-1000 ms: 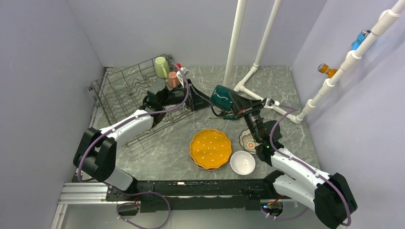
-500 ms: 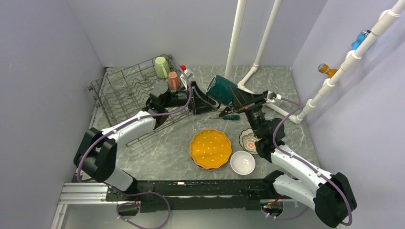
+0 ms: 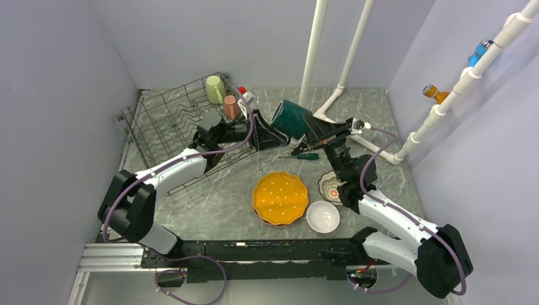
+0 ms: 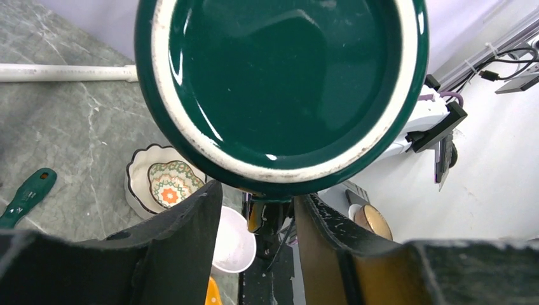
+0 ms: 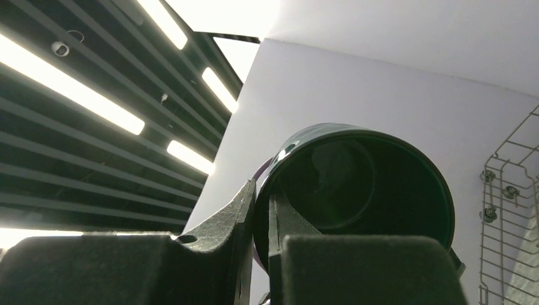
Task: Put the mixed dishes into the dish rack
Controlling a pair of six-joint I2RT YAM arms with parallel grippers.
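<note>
A glossy dark teal ceramic mug (image 3: 289, 119) hangs in the air over the far middle of the grey marbled tabletop (image 3: 235, 190), tipped on its side between the two arms. The right pincer (image 3: 306, 126) holds it by the rim: in the right wrist view its two black fingers (image 5: 245, 213) sit close together with the mug's wall pinched between them, one inside the mouth and one outside. The mug's round base, ringed in unglazed white, faces the left pincer (image 3: 278, 131). In the left wrist view that base (image 4: 279, 82) fills the frame just past the fingertips. The left jaws stand partly apart with a clear gap between them, and nothing shows gripped in it. The large dark grey wire dish rack (image 3: 159, 124) lies at the far left. A pale green mug (image 3: 215, 89) and a small pink mug (image 3: 231, 107) sit at its far right end. Near the middle, the stack of orange white-dotted scalloped plates (image 3: 279, 198) rests on the tabletop. The plain white bowl (image 3: 323, 216) is just to its right. The patterned scalloped bowl (image 3: 332, 188) lies just beyond that, partly behind the right arm. A green-handled screwdriver (image 3: 309, 155) lies on the tabletop below the raised mug.
</note>
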